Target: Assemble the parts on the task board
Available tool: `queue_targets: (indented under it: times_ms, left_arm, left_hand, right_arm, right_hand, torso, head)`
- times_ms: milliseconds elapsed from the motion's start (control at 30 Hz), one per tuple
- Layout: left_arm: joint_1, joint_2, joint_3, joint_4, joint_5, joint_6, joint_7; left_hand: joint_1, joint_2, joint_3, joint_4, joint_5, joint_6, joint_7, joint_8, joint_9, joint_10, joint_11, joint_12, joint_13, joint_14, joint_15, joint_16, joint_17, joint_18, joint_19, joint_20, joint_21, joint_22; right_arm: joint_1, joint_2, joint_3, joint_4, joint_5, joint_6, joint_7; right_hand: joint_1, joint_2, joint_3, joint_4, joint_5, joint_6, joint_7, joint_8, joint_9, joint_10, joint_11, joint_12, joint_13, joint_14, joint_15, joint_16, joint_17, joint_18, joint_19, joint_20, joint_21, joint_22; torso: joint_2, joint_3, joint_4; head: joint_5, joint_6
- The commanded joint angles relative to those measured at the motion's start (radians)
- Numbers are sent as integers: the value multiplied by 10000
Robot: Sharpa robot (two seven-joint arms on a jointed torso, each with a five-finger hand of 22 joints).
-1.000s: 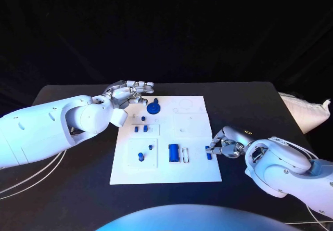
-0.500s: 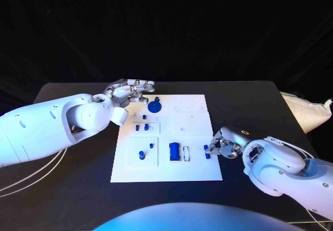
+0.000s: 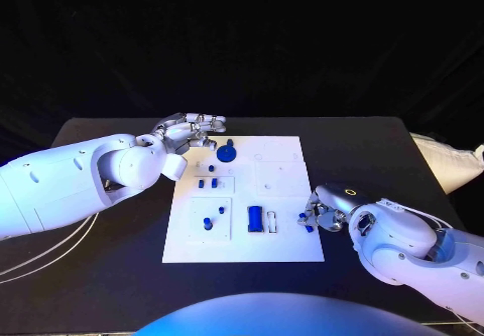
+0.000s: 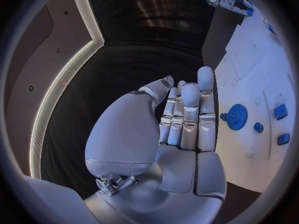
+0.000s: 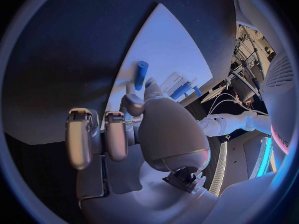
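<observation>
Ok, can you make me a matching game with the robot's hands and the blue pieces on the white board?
Things:
1. blue gear
2. blue block
3. left hand
4. right hand

Places:
A. at the task board's right edge, on a small blue peg
B. near the board's middle, beside a white slot
C. at the board's far left corner
D. on the board's far end

Pairs: 1-D, 2-B, 3-C, 4-A

One task board [image 3: 287, 245], one blue gear [image 3: 226, 153], two robot hands [image 3: 189, 130]
</observation>
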Motion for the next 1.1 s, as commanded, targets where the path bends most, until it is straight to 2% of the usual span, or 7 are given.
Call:
queue_targets:
  times_ms: [33, 300, 467, 700, 900, 1000, 1100]
  left_arm:
    - [2, 8, 3, 10, -30, 205, -7]
    - [2, 7, 1, 14, -42, 244, -49]
    - [2, 3, 1, 26, -99, 276, -71]
    - [2, 3, 1, 30, -118, 284, -65]
    - [2, 10, 1, 29, -124, 291, -68]
    - [2, 11, 1, 33, -127, 294, -68]
    - [2, 13, 1, 38, -129, 296, -70]
  left_hand:
    - [-17, 97, -38, 3, 29, -74, 26, 35, 1, -76, -24, 7, 12, -91, 3, 19, -9, 98, -56, 8, -32, -11]
    - [-17, 97, -38, 3, 29, -74, 26, 35, 1, -76, -24, 7, 12, -91, 3, 19, -9, 98, -56, 8, -32, -11]
    - [-17, 97, -38, 3, 29, -74, 26, 35, 1, -76, -24, 7, 12, -91, 3, 19, -9, 98, -56, 8, -32, -11]
    - [-20, 94, -47, -1, 27, -85, 27, 38, 0, -93, -23, 19, 12, -101, 5, 14, -31, 98, -56, 10, -36, -15]
    - [-11, 96, -44, -8, 29, -88, 25, 40, 0, -98, -24, 24, 12, -105, 4, 12, -37, 99, -56, 10, -38, -16]
    - [-11, 96, -44, -8, 29, -88, 25, 40, 0, -98, -24, 24, 12, -105, 4, 12, -37, 99, -56, 10, -38, -16]
    - [4, 99, -41, -20, 30, -92, 24, 43, 0, -105, -25, 32, 12, -105, 2, 18, -32, 100, -56, 9, -40, -18]
  right_arm:
    - [-127, 77, -97, -92, -431, 726, -15]
    - [-175, 174, -115, -147, -553, 886, -16]
    - [-190, 218, -135, -150, -832, 1441, -10]
    - [-226, 276, -157, -90, -1103, 2253, 29]
    - [-237, 294, -161, -37, -1172, 1378, 10]
    - [-239, 300, -160, 10, -955, 560, -1]
    - [-238, 295, -155, 82, -380, -419, 2]
  right_hand:
    - [113, -17, 77, -41, -70, 54, -6, 45, 23, 13, -44, -5, 37, 864, -93, -9, 1825, -62, 458, -89, 51, 1529]
    - [528, 55, 306, -277, -82, 93, -42, 59, 105, 16, -82, -3, 71, 868, -127, -2, 1842, -67, 466, -120, 64, 1547]
    - [992, 54, 594, -586, -425, 122, -69, 61, 176, -9, -113, -51, 71, 872, -158, 8, 1863, -74, 477, -153, 82, 1573]
    - [1100, -18, 698, -686, -422, 181, -87, 82, 221, -43, -126, -168, 5, 875, -162, 19, 1884, -93, 508, -158, 134, 1638]
    - [1678, 329, 1405, -1011, -335, 258, -162, 83, 284, -37, -200, -188, 16, 881, -228, 38, 1920, -101, 523, -216, 159, 1671]
    - [1539, 322, 1699, -958, 219, 236, -162, 51, 318, -23, -208, -249, -14, 883, -225, 41, 1930, -102, 528, -227, 163, 1677]
    - [1121, 254, 1970, -671, 642, 195, -167, -1, 354, 52, -201, -224, 14, 884, -217, 39, 1932, -106, 536, -217, 172, 1689]
  torso:
    - [4, 4, -12]
    - [-4, -5, -14]
    - [-1, 4, -29]
    - [-7, 3, -25]
    - [-6, 10, -17]
    - [-10, 7, -15]
    - [-3, 2, -6]
  head:
    - [20, -4]
    - [33, -29]
    - [39, -63]
    - [21, -76]
    - [14, -63]
    - [13, -61]
    - [27, -63]
